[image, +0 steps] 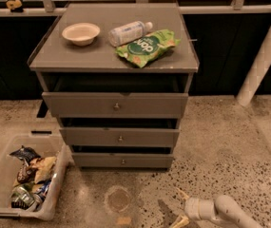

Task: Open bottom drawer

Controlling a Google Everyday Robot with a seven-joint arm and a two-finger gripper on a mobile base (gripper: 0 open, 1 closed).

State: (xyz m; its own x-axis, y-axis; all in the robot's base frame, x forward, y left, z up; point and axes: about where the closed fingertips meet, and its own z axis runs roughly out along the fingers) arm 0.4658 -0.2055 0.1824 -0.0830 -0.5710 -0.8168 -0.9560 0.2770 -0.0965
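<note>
The grey cabinet [113, 63] stands in the middle of the camera view with three stacked drawers. The bottom drawer [122, 161] is the lowest and shortest front, with a small round metal knob [122, 162] at its centre; it sits nearly flush, with a dark gap above it. My gripper [180, 208] is low at the bottom right, near the floor, in front of and to the right of the bottom drawer, well apart from the knob. Its pale fingertips [181, 194] are spread and hold nothing.
A cream bowl [81, 33], a clear bottle [127, 32] and a green chip bag [147, 46] lie on the cabinet top. A clear bin [21, 182] of snack packets sits on the floor at the left. A white post [263, 56] stands at the right.
</note>
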